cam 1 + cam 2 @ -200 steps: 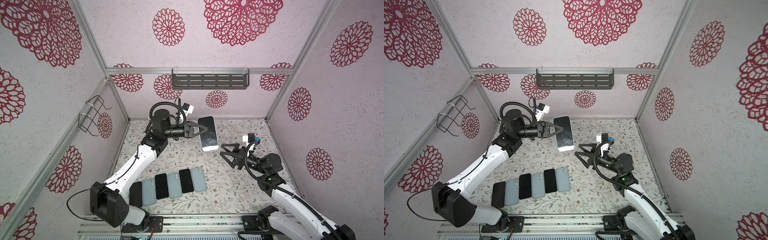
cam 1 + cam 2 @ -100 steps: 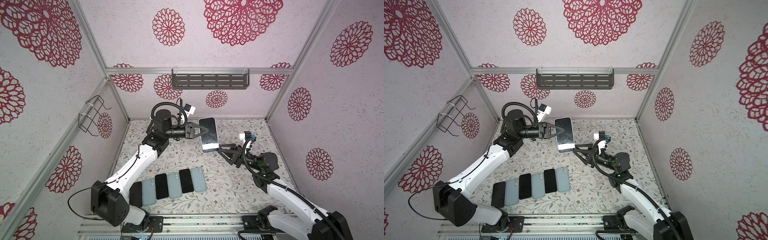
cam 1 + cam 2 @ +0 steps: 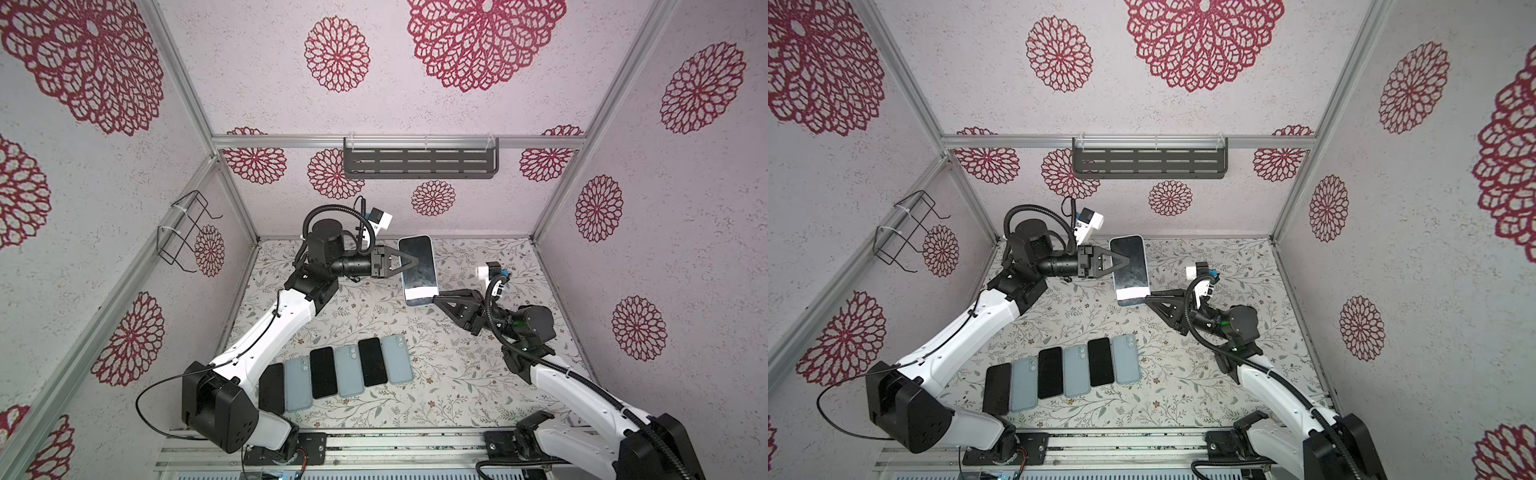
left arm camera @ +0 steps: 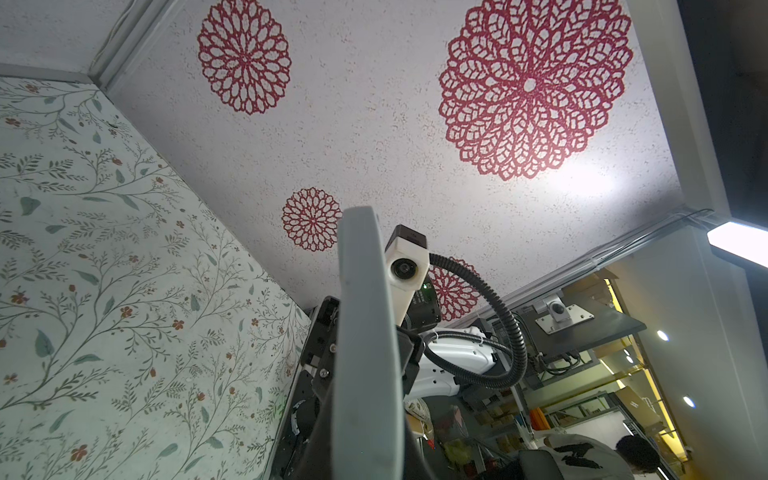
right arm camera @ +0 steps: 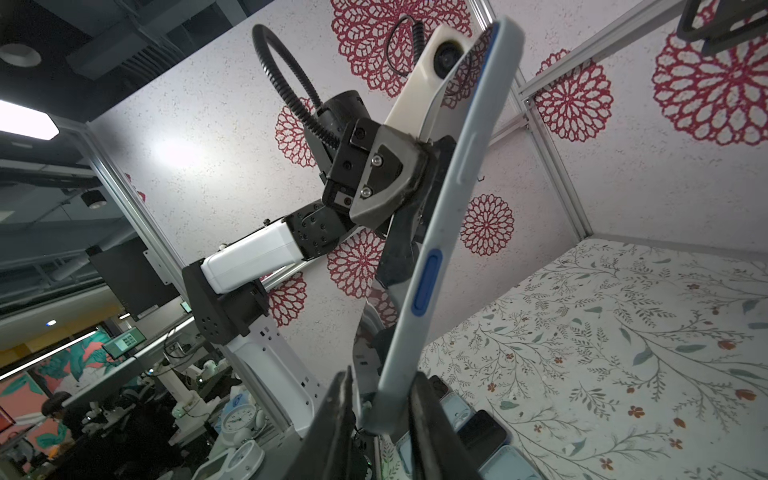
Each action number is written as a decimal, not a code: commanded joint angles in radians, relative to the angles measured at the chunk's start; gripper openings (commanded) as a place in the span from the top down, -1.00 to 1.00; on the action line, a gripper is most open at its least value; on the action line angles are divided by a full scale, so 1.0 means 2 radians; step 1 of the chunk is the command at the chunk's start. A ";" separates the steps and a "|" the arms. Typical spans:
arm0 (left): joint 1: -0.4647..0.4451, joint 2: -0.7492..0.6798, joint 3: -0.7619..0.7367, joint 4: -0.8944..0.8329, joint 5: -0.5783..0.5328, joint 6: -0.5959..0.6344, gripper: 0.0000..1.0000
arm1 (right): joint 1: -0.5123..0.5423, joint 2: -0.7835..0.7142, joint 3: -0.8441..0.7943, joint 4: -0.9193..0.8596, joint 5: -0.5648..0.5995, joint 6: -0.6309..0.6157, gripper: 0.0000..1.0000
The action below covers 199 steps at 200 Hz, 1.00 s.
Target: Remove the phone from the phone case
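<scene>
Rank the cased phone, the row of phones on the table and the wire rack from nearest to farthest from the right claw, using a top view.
1. cased phone: in the air, its lower end at the right claw.
2. row of phones: lying flat, toward the front.
3. wire rack: far left side.

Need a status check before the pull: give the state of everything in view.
Phone: still in its pale blue case, held off the table, screen up.
Left hand: shut on the phone's long edge.
Right hand: straddles the phone's near end; grip unclear.
Row on table: six pieces lying flat, dark and pale blue alternating.
</scene>
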 commanded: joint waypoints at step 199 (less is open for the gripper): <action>0.003 0.028 0.006 0.129 -0.002 -0.111 1.00 | 0.004 -0.014 -0.015 0.051 -0.051 -0.036 1.00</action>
